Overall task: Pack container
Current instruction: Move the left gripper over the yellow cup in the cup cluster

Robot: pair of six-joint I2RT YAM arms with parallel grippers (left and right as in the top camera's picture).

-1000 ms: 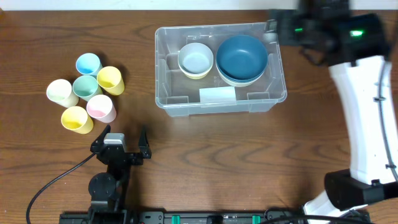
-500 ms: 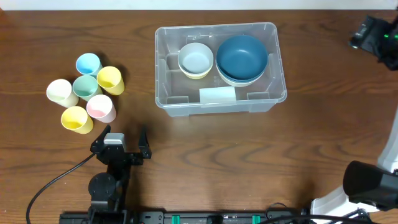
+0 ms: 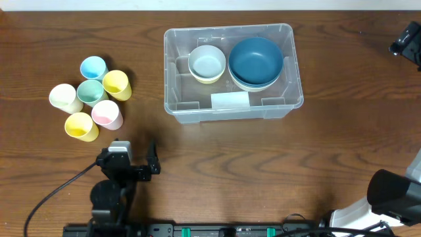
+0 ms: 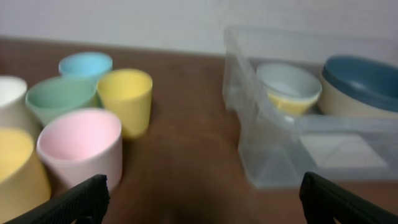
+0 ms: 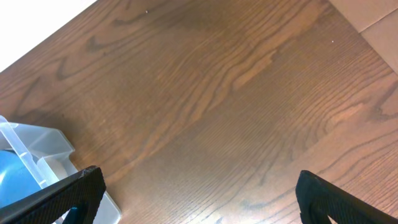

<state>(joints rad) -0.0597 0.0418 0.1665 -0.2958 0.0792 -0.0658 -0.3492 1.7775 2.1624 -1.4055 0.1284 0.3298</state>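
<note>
The clear plastic container stands at the back middle of the table with a white label on its front. It holds a pale blue bowl nested in a yellow one and a dark blue bowl stacked on paler bowls. It also shows in the left wrist view, and one corner shows in the right wrist view. Several pastel cups stand in a cluster at the left. My left gripper is open and empty, above the table in front of the cups. My right gripper is open and empty above bare wood right of the container.
The right arm reaches to the far right edge of the overhead view, its base at the front right. A black cable runs from the left arm across the front left.
The right arm has swung away from the container's back right corner to the far right edge of the view. The left gripper has shifted slightly toward the front.
</note>
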